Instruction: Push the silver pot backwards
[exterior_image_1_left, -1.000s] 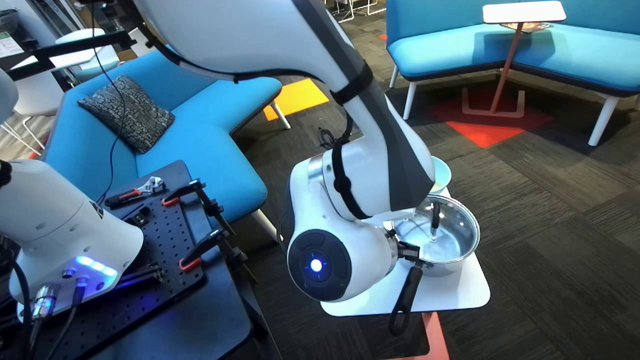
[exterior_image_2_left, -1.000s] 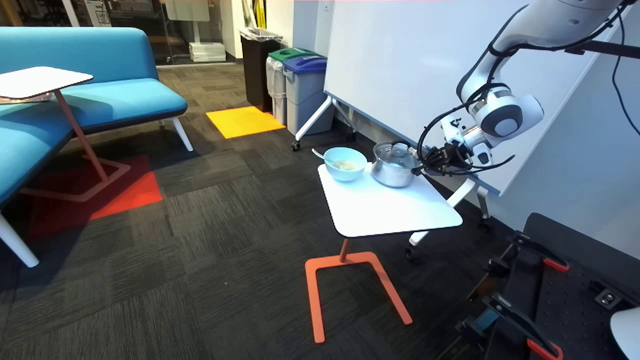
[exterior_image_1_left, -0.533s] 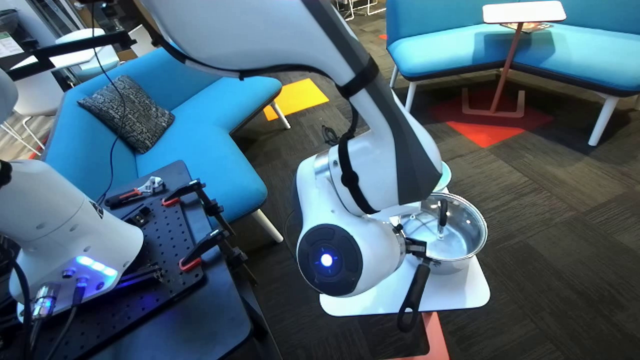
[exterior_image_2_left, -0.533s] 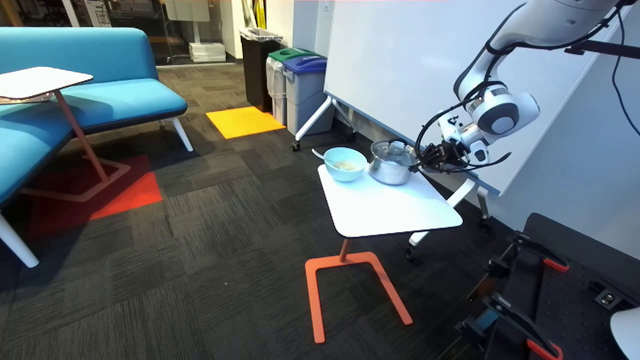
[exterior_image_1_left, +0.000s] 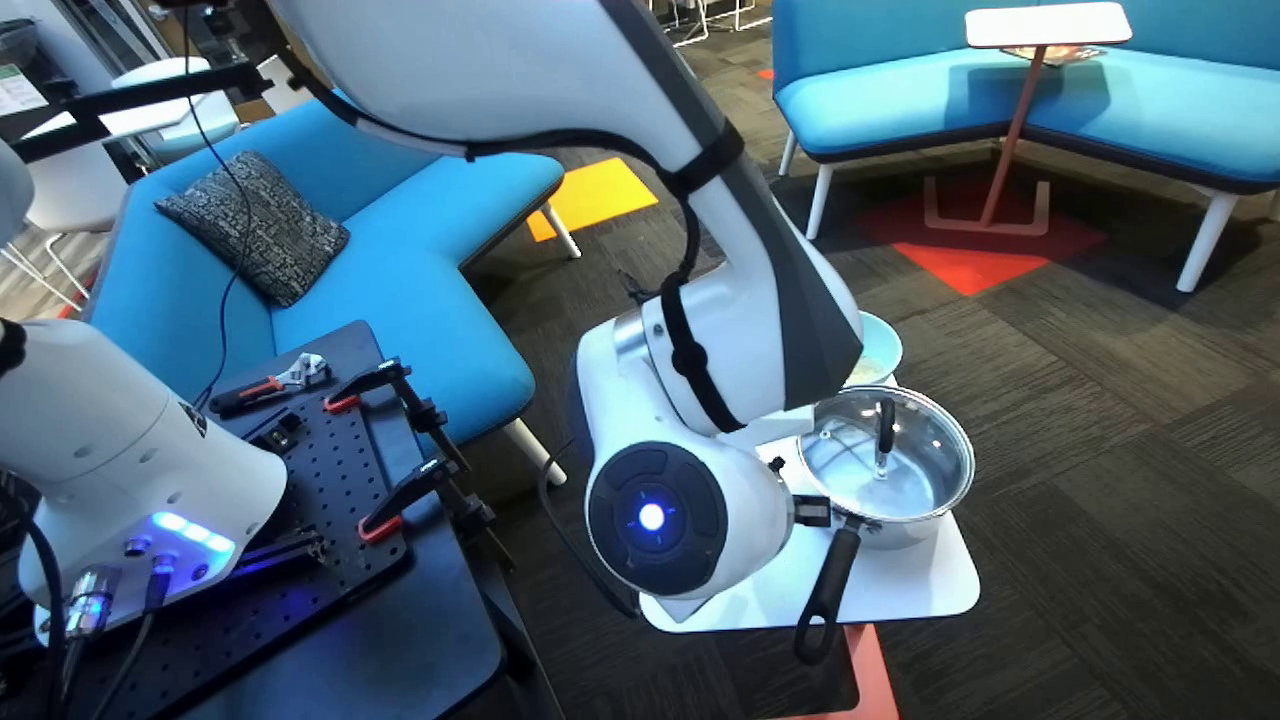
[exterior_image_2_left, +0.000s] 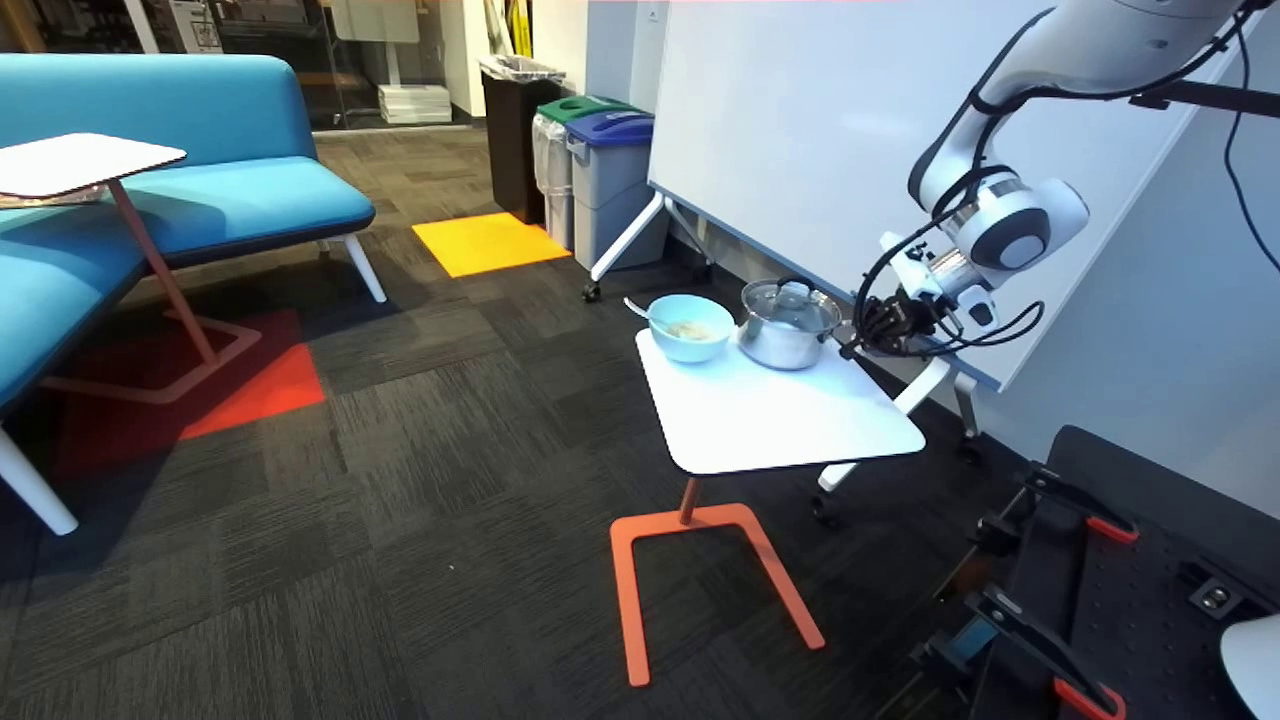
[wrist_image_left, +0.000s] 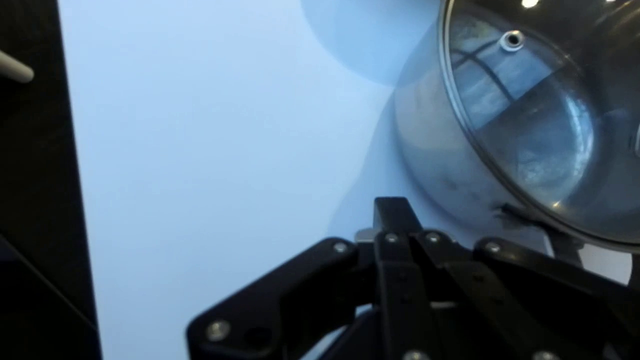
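The silver pot (exterior_image_1_left: 900, 533) stands upright on the small white table (exterior_image_1_left: 945, 585), with a glass lid on. Its black handle (exterior_image_1_left: 828, 595) sticks out past the table edge. The pot also shows in an exterior view (exterior_image_2_left: 780, 345) and at the right of the wrist view (wrist_image_left: 435, 145), partly cut off. My gripper (wrist_image_left: 392, 210) is shut and empty, its fingertips beside the pot wall near the handle base. The gripper also shows in both exterior views (exterior_image_1_left: 815, 511) (exterior_image_2_left: 853, 346), with a small gap to the pot.
A pale blue-green bowl (exterior_image_2_left: 690, 328) with a utensil stands beside the pot, near the table edge. A whiteboard (exterior_image_2_left: 800, 130) stands behind the table. A dark bench with clamps (exterior_image_1_left: 440, 640) carries the robot base. Blue sofas (exterior_image_1_left: 420, 290) stand around.
The pot first shifted slightly away from the arm with the gripper against it, then stayed still. In the last half second the gripper has drawn back from the pot.
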